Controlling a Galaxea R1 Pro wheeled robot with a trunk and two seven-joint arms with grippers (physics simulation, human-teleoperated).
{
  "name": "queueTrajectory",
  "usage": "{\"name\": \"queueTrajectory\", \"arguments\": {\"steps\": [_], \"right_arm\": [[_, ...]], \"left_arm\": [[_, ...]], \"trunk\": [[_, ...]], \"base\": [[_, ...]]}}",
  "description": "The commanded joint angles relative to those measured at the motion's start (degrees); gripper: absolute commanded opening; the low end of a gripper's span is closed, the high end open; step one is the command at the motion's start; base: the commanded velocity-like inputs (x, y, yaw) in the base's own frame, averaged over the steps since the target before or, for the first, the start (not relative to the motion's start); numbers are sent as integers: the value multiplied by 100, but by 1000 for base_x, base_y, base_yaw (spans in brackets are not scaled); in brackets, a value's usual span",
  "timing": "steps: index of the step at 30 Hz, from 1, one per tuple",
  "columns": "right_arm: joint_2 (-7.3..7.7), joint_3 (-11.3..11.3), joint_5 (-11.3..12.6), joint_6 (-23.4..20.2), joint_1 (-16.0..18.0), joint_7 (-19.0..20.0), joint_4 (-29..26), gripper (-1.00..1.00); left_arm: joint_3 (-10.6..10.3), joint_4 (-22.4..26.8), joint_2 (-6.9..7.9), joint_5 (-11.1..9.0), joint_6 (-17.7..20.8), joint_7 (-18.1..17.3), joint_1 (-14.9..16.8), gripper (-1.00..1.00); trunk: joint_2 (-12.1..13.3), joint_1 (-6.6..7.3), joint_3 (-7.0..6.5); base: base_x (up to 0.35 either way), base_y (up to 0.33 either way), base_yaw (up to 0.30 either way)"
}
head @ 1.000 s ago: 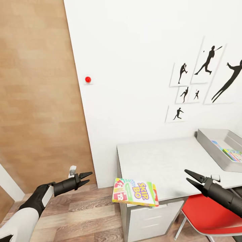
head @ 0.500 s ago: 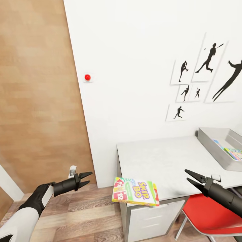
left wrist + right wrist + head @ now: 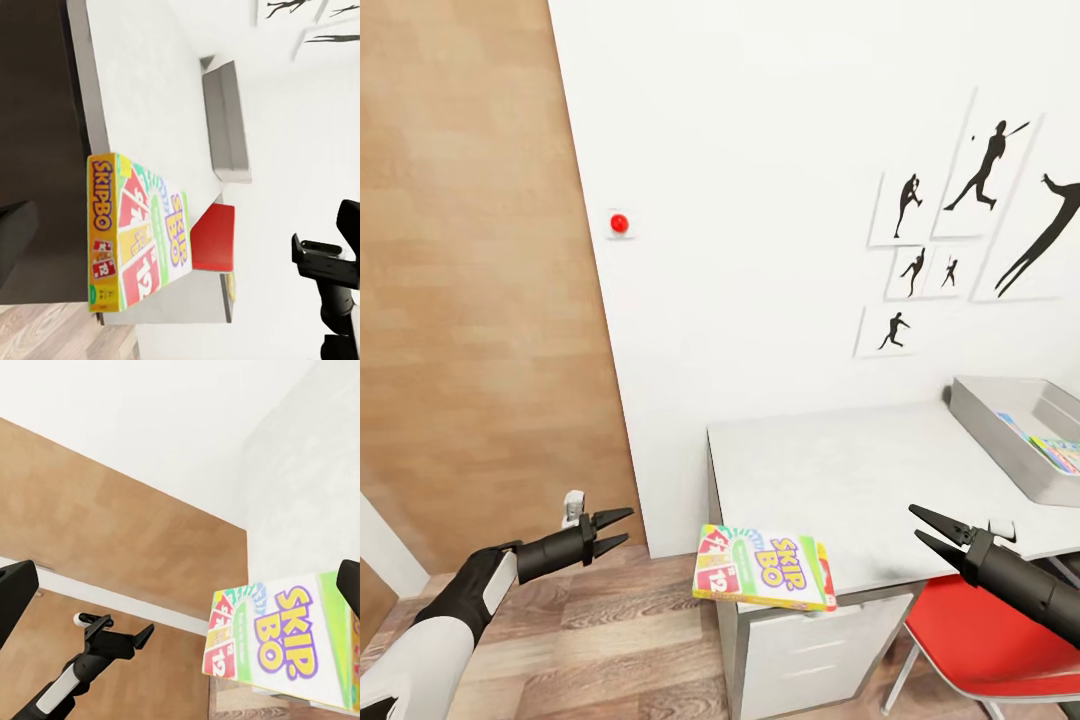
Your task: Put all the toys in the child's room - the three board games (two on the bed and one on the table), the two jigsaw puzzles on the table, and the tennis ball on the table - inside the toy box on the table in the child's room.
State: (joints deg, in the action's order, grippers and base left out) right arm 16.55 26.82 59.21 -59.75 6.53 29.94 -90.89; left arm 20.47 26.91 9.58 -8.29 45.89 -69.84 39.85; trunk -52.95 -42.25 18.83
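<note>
At the far left of the head view a wood-panelled wall (image 3: 470,280) is seen, meeting a white wall (image 3: 760,200) on which a small red button (image 3: 619,223) is mounted. Below it, the left hand (image 3: 622,530) is held out over the wooden floor (image 3: 610,620), its two dark fingers slightly spread and nothing between them. Just to its right, a Skip-Bo board game (image 3: 765,568) lies flat on the near left corner of the grey table (image 3: 840,480), with part of the box overhanging the table edge; in the left wrist view the same board game (image 3: 139,229) is seen edge-on at the table corner. Drawers (image 3: 810,650) are set beneath the tabletop. On the wall above the table, black silhouette pictures (image 3: 960,220) of ball players are hung. The right hand (image 3: 922,528) is held above the table's front edge, fingers spread and empty, well apart from the board game. Under it a red chair (image 3: 980,640) is tucked. At the far right, the grey toy box (image 3: 1015,430) rests on the table against the wall, with colourful flat items (image 3: 1050,450) lying inside it.
</note>
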Motion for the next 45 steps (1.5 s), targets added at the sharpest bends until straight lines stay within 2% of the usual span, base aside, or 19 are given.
{"name": "queueTrajectory", "arguments": {"steps": [1, 13, 20, 26, 30, 34, 38, 45], "right_arm": [[-1, 8, -42, -25, 6, 48, 1, 100], [3, 15, -35, -25, 6, 47, 1, 100], [6, 17, -9, -25, 6, 47, 1, 100], [9, 90, 10, -25, 7, 112, -6, 100], [14, 102, 23, -25, 6, 478, -2, 100], [31, 104, 15, -25, 6, 752, -5, 100], [52, 111, 12, -25, 6, 813, -7, 100], [51, 113, 11, -25, 6, 831, -5, 100]], "left_arm": [[6, -2, 0, -15, 44, -15, 5, 100], [11, -2, -6, -18, 49, -20, 6, 100], [15, -2, -3, 8, 182, 7, 7, 100], [14, -6, -3, 4, 217, 69, 14, 100], [6, -59, -35, 8, 221, 180, 14, 100], [8, -139, -98, 9, 181, 549, 14, 100], [10, -176, -219, 4, 146, 872, 14, 100], [12, -185, -273, 3, 128, 959, 14, 100]], "trunk": [[-5, -1, 7], [-5, -1, 7], [-5, -1, 7], [-246, -132, 115], [-406, -220, 187], [-567, -308, 258], [-727, -396, 330], [-1008, -550, 456]], "base": [[0, 0, 0], [0, 0, 0], [0, 0, 0], [0, 0, 0], [0, 0, 0], [0, 0, 0], [0, 0, 0], [0, 0, 0]]}}
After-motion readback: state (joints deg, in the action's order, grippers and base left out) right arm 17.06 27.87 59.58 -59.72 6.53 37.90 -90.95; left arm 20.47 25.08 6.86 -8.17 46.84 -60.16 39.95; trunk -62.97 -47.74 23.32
